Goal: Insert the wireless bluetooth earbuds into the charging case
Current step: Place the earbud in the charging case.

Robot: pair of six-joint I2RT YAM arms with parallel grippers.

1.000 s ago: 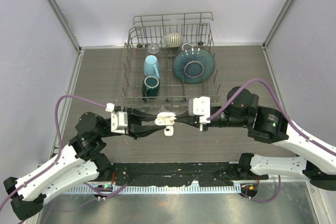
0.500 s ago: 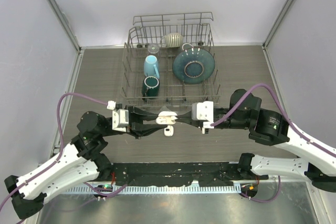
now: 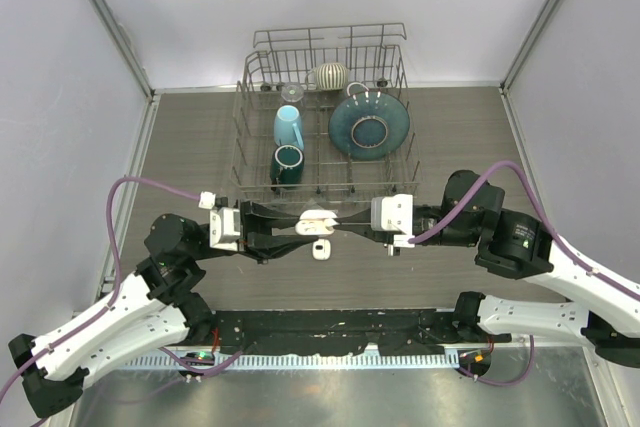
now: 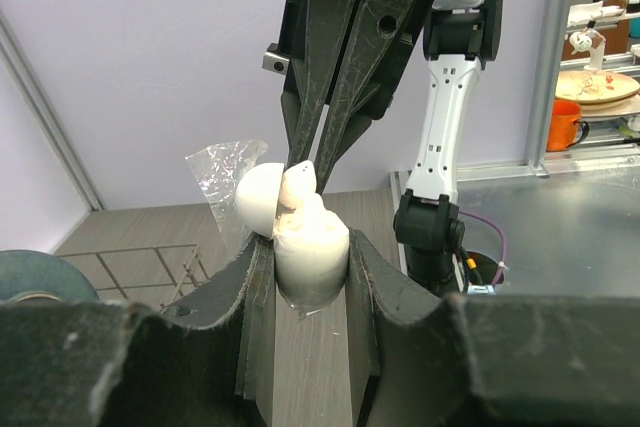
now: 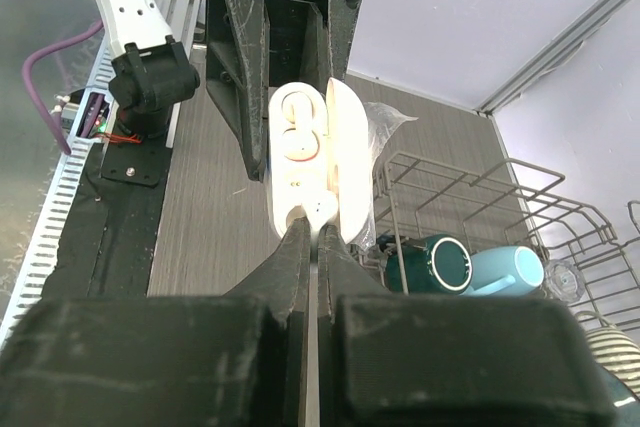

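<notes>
My left gripper [image 4: 308,247] is shut on the white charging case [image 4: 312,257] and holds it above the table with its lid [image 4: 257,199] swung open. From the opposite side, my right gripper [image 5: 312,227] is shut on a small white earbud [image 5: 322,209], and the earbud's head rests at the near socket of the case [image 5: 295,162]. The open lid [image 5: 352,162] stands on the rack side of it. In the top view both grippers meet at the case [image 3: 318,217] just in front of the rack. Whether the far socket holds an earbud I cannot tell.
A wire dish rack [image 3: 400,137] stands right behind the case, holding a light blue cup [image 3: 288,127], a dark teal cup [image 3: 286,164], a blue plate [image 3: 368,125] and a striped ball [image 3: 329,75]. A small white pebble-like case [image 3: 321,251] lies on the table below. Clear plastic wrap [image 4: 220,169] clings to the lid.
The right wrist has drawn slightly to the right, and the held case has risen a little. Both grips are unchanged.
</notes>
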